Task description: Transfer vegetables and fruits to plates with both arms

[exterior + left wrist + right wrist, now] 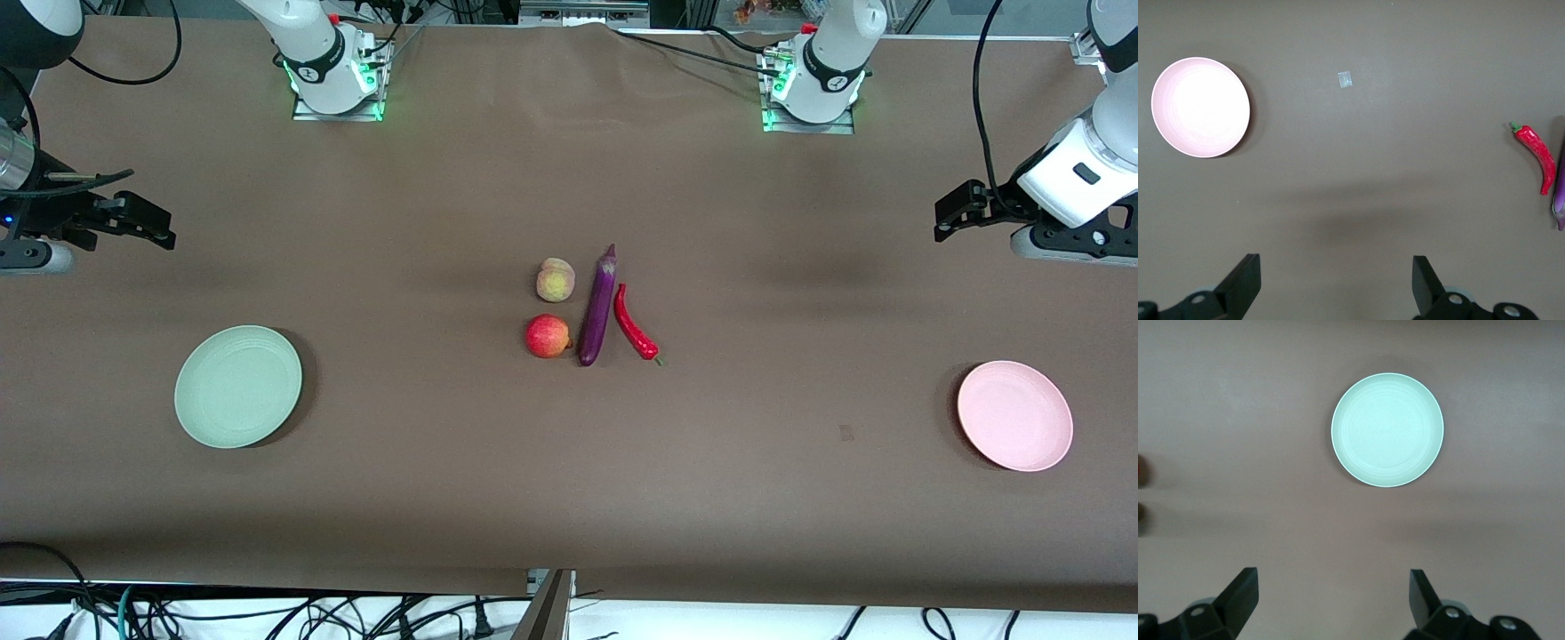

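Observation:
A peach [556, 280] and a red apple [548, 336] lie mid-table, the apple nearer the front camera. Beside them lies a long purple eggplant [598, 307] [1559, 193], then a red chili [635, 324] [1538, 157] toward the left arm's end. The green plate [238, 386] [1387, 430] sits toward the right arm's end, the pink plate [1014, 415] [1201, 107] toward the left arm's end. My right gripper [156, 227] [1333, 583] hangs open and empty over bare table by the green plate. My left gripper [949, 213] [1336, 267] hangs open and empty over bare table by the pink plate.
A brown cloth covers the table [569, 462]. A small pale patch [845, 433] [1345, 79] lies flat on it between the pink plate and the chili. Both arm bases [333, 71] [813, 84] stand along the table edge farthest from the front camera. Cables hang below the near edge.

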